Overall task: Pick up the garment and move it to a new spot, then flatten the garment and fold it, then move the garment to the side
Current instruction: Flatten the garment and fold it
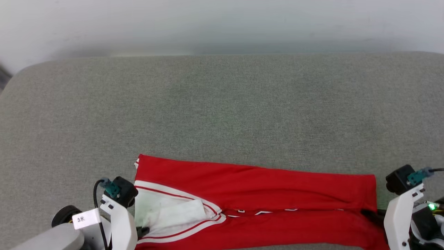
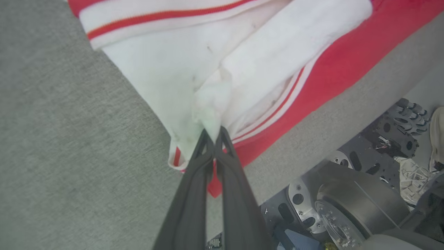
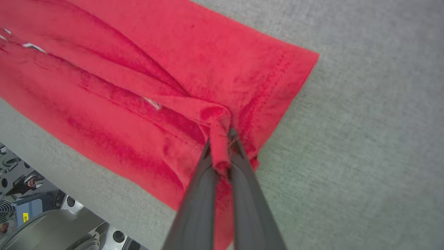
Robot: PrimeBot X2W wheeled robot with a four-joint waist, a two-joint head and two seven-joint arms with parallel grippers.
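Note:
The garment [image 1: 256, 187] is a bright red shirt with white sleeves, lying folded into a long band across the near edge of the grey cushion. Its white sleeve end [image 2: 242, 59] points toward my left side. My left gripper [image 2: 214, 133] is shut, pinching a bunch of the white sleeve fabric. In the head view that gripper [image 1: 142, 230] sits at the garment's left end. My right gripper [image 3: 222, 139] is shut on a pinched fold of red cloth [image 3: 173, 86] near the hemmed right end. From the head, the right gripper [image 1: 369, 213] meets the garment's right edge.
The grey upholstered surface [image 1: 222, 104] stretches wide behind the garment up to a pale wall. Its near edge runs just below the garment. The robot's base and wheels [image 2: 347, 201] show below that edge, and a shoe [image 2: 437, 135] stands on the floor at the far right.

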